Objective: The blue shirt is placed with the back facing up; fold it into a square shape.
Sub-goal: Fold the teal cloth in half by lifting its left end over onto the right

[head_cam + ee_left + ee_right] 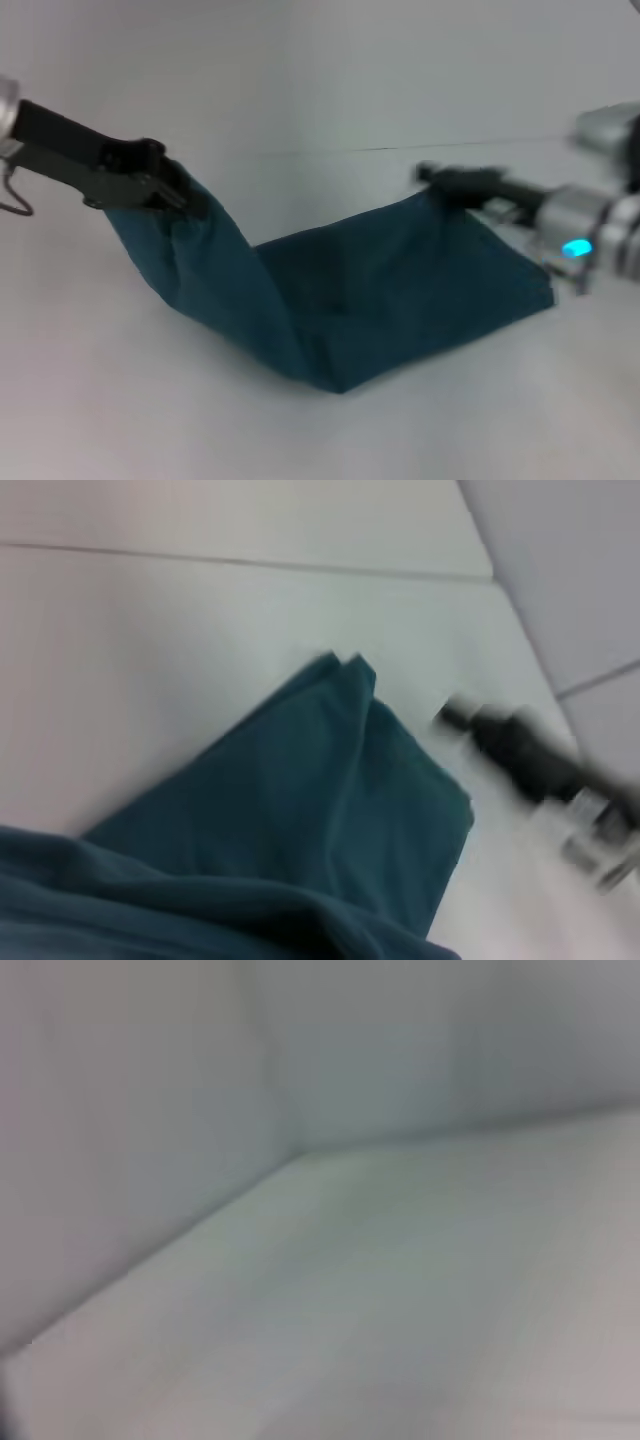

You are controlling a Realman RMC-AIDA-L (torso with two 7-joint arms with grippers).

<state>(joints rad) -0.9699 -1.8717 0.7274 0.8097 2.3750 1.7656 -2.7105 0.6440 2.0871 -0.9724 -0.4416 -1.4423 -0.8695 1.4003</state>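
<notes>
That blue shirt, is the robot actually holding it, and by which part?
Yes. The left gripper holds the blue shirt by its raised left end; the right gripper is in the air, clear of the shirt.

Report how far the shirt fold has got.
Done: the shirt is already narrowed to a band on the table. In hand: the left tool lifts one end; the right tool is in the air, clear of the shirt. Left: lay that end over to make a square.

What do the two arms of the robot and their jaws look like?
The left gripper is matte black on a black link, with a silver wrist section and a thin looped cable at the picture's edge. The right gripper is black too, behind it a silver cylindrical wrist with a glowing cyan light.
</notes>
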